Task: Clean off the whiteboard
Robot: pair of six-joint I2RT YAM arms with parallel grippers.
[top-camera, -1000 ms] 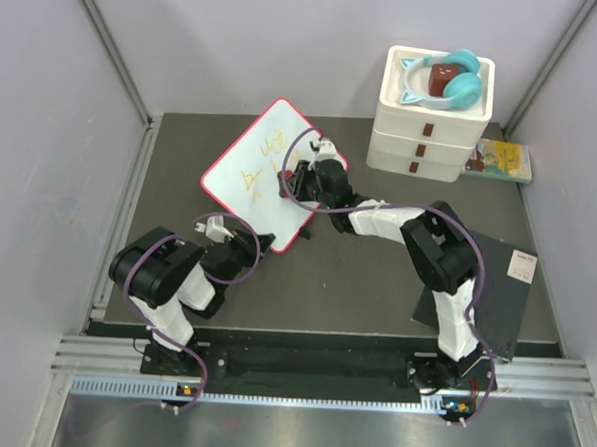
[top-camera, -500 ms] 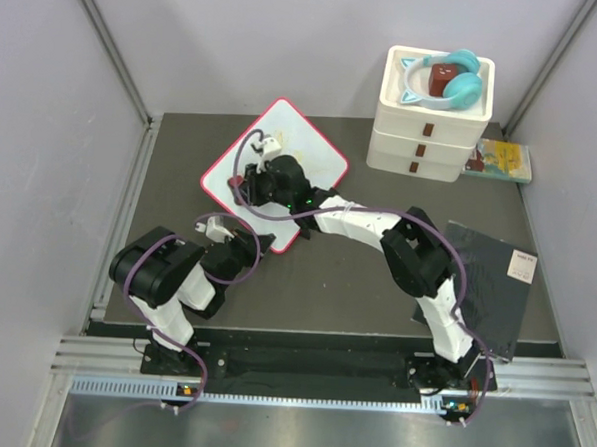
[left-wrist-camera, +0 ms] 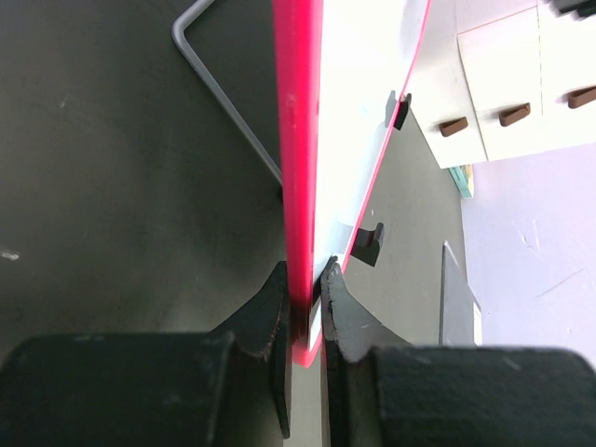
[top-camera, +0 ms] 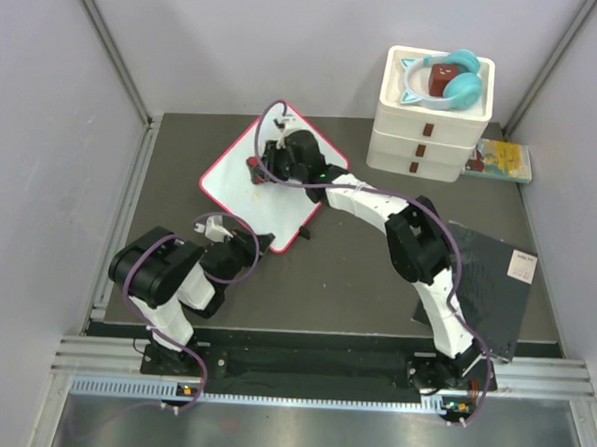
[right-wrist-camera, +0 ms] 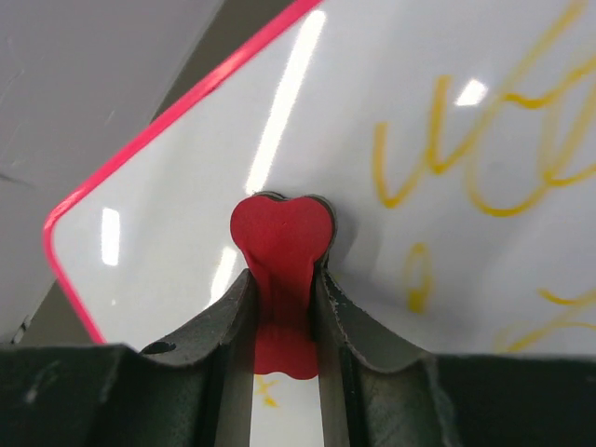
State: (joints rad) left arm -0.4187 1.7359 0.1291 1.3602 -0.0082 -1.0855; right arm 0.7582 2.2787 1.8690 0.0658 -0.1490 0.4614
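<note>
Take the top view with 12 o'clock at the back wall. The flat white whiteboard (top-camera: 238,188) with its thin pink-red rim sits at about 11 o'clock on the dark table (top-camera: 351,281). It is turned corner-on like a diamond, with one corner pointing at your left arm.

Your left gripper (left-wrist-camera: 305,284) has its fingers drawn narrow and pinched on that near corner, one on each side of the pink-red rim. From its wrist camera you see the board edge-on, with a bent grey wire stand (left-wrist-camera: 223,93) just behind it.

Your right gripper (right-wrist-camera: 282,279) reaches out to 11 o'clock over the board's far half. Its fingers are clamped on the stem of a red heart-shaped eraser (right-wrist-camera: 282,231), whose head presses on the white surface. Yellow-orange scribbles (right-wrist-camera: 470,168) lie at 2 o'clock from the eraser, and a few more show below it.

The white three-drawer stack (top-camera: 423,140) stands at 1 o'clock, apart from the board, with teal cat-ear headphones (top-camera: 458,89) on top. A dark grey flat sheet (top-camera: 500,294) lies at 4 o'clock.
</note>
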